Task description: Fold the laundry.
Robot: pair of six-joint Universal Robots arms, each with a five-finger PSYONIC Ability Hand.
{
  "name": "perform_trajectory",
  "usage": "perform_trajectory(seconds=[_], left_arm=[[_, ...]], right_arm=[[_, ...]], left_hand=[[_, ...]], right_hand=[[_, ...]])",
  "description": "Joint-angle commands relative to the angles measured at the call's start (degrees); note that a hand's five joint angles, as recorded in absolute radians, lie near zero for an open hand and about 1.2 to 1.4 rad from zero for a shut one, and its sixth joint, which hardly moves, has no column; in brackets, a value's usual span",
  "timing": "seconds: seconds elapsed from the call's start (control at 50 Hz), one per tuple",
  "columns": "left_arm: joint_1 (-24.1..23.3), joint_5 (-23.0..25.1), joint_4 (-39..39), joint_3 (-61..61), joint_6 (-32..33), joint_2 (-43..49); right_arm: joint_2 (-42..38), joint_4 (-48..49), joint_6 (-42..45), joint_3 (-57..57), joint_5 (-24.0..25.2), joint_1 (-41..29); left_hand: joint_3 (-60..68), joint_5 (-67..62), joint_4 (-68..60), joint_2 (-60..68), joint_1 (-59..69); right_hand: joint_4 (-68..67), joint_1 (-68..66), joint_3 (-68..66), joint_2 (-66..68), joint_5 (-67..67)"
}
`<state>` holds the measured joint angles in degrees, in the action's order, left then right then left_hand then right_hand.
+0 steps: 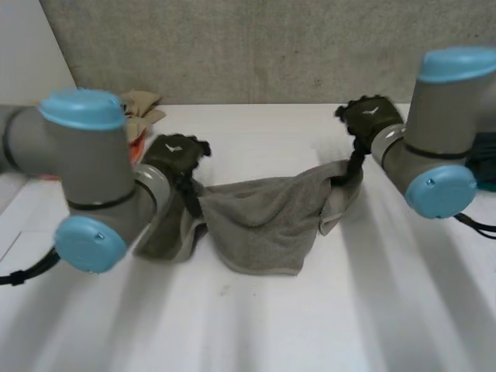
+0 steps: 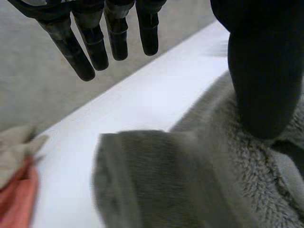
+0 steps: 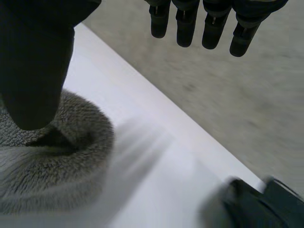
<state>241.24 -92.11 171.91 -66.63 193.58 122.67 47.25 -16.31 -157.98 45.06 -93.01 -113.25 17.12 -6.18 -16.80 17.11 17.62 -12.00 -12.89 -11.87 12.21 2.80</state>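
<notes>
On the white table (image 1: 387, 310), a crumpled grey terry towel (image 1: 263, 225) is sagging, seemingly not yet folded, between the left hand (image 1: 174, 155) and the right hand (image 1: 370, 116). Both are keeping their fingers (image 2: 95, 42) straight and clear of the towel, thumbs resting on its ends.

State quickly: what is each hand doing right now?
Left hand: open, thumb on the towel.
Right hand: open, thumb on the towel.

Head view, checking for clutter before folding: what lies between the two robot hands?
The grey towel, stretching from the left robot hand to the right robot hand, its middle sagging onto the table, as the head view shows.
</notes>
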Motion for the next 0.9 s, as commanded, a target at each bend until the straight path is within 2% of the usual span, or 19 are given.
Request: perform_trajectory(seconds=[0.02,0.14,0.2,0.26,0.4,0.54,0.6,0.68,0.76,0.78,0.8,0.88,0.9], left_arm=[[6.08,5.79,-0.44,-8.77,0.12,-11.56],[10.04,10.71,0.35,-20.27,2.32,-15.44],[10.83,12.91,1.93,-23.45,4.07,-13.70],[11.36,14.06,3.60,-23.90,4.70,-10.79],[10.66,17.66,5.45,-19.69,3.64,-3.76],[7.33,16.62,5.37,-14.16,1.62,-0.42],[5.83,15.30,4.75,-11.60,0.92,1.87],[3.89,13.63,3.35,-8.35,0.83,4.86],[2.84,11.60,2.29,-6.24,1.00,6.09],[2.66,10.47,2.37,-5.71,0.83,6.09],[2.66,9.94,2.46,-5.45,0.83,5.92],[2.40,8.00,2.81,-5.18,0.65,3.72],[2.40,7.91,2.81,-5.27,0.57,2.94]], right_arm=[[15.58,-10.14,-1.71,14.07,-2.80,-1.53],[22.70,-16.29,-6.88,29.96,2.47,-4.69],[23.32,-15.87,-9.00,35.08,4.50,-6.63],[22.63,-11.13,-11.90,39.83,5.56,-9.18],[15.70,8.98,-15.86,43.19,1.79,-14.01],[10.41,17.70,-12.79,41.08,-4.10,-16.56],[8.48,20.08,-11.38,39.76,-4.64,-17.01],[5.75,21.84,-9.80,37.83,-4.99,-17.09],[3.47,23.16,-8.40,35.98,-4.90,-17.09],[2.51,23.34,-7.87,35.11,-4.99,-17.09],[2.06,23.51,-7.78,34.66,-4.99,-17.09],[0.91,23.34,-7.07,33.25,-5.08,-16.92],[1.00,23.25,-6.99,33.17,-5.08,-16.83]], left_hand=[[-1.19,0.25,0.87,-1.18,-1.69],[-1.02,0.08,0.70,-1.01,-1.52],[-1.02,0.08,0.70,-1.01,-1.52],[-1.02,0.08,0.70,-1.01,-1.52],[-1.02,0.08,0.70,-1.01,-1.52],[-0.18,-0.75,-0.14,-0.18,-0.69],[1.33,-2.27,-1.65,1.34,0.83],[13.24,-14.18,-13.56,13.25,12.74],[41.97,-42.91,-42.29,41.98,41.47],[56.86,-57.80,-57.18,56.87,56.36],[62.82,-63.76,-63.14,62.83,62.32],[62.88,-63.82,-63.20,62.89,62.38],[62.88,-63.82,-63.20,62.89,62.38]], right_hand=[[2.00,2.89,1.87,-2.21,-2.80],[-2.35,-1.46,-2.48,2.14,1.55],[-5.23,-4.34,-5.35,5.02,4.43],[-9.43,-8.53,-9.55,9.21,8.62],[-13.14,-12.25,-13.27,12.93,12.34],[-14.81,-13.92,-14.93,14.60,14.01],[-16.34,-15.45,-16.46,16.12,15.53],[-20.02,-19.13,-20.15,19.81,19.22],[-23.74,-22.85,-23.86,23.52,22.93],[-26.24,-25.34,-26.36,26.02,25.43],[-28.43,-27.53,-28.55,28.21,27.62],[-39.85,-38.96,-39.98,39.64,39.05],[-46.22,-45.32,-46.34,46.00,45.41]])
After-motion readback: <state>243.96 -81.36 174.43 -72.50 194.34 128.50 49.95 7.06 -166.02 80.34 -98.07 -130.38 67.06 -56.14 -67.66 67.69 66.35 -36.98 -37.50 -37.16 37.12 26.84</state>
